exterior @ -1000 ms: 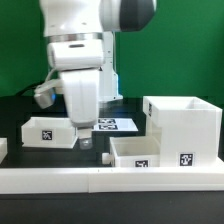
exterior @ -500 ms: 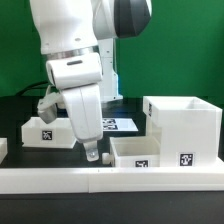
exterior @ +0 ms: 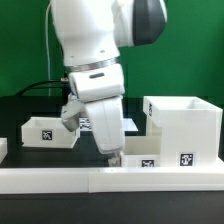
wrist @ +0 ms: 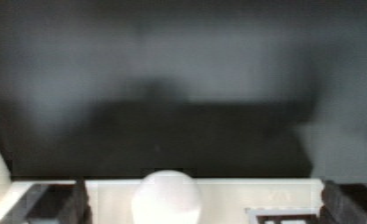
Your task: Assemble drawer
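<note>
1. Landmark: the large open-topped drawer housing (exterior: 181, 124) stands on the black worktop (exterior: 20, 112), at the exterior view's right.

2. Drawer box (exterior: 147, 151): low, white and open-topped. It sits against the housing's side, toward the exterior view's left. It carries a marker tag (exterior: 143, 163) on its near face.

3. Second drawer box (exterior: 46, 131): also tagged. It stands well apart from the housing, beyond the arm on the exterior view's left.

4. Claw (exterior: 113, 156): it points downward, tilted slightly. Its tip is at the near corner of the first drawer box, on the side farthest from the housing. The exterior view does not settle whether it touches the box.

5. Claw condition: in the wrist view the dark fingers (wrist: 45, 201) stand wide apart at either edge. A rounded white knob (wrist: 167, 190) lies between them, clear of both. Nothing is gripped.

6. A white ledge (exterior: 60, 180) runs along the worktop's near edge, in front of the housing and both boxes.

7. The rest of the wrist view is dark and blurred, except for the box's white face and part of its marker tag at the bottom.
</note>
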`<move>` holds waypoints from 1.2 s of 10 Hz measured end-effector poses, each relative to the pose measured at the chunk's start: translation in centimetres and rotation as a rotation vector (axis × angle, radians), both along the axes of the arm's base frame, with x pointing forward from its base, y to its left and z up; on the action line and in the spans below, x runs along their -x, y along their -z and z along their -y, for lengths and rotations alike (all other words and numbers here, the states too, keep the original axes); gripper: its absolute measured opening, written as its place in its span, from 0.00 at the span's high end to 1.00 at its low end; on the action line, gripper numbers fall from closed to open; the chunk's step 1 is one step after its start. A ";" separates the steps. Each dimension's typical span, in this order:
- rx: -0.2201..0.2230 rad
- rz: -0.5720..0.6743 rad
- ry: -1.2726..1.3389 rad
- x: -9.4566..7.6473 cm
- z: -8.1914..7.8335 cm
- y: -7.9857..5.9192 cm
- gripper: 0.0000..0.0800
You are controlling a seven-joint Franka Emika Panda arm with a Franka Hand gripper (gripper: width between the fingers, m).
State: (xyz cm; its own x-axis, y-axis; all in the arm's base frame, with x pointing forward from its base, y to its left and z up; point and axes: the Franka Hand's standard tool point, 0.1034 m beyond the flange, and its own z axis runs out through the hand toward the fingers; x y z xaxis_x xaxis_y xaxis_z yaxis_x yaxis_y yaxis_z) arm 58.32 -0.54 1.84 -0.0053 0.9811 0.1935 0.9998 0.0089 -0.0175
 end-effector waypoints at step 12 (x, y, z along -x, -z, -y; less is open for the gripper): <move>0.006 -0.012 -0.013 0.1 -3.4 0.2 0.19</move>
State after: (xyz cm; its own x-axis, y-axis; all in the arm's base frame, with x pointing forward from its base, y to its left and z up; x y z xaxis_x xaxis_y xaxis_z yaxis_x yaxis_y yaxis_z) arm 58.18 2.86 1.63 -0.0155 0.9820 0.1882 0.9993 0.0214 -0.0296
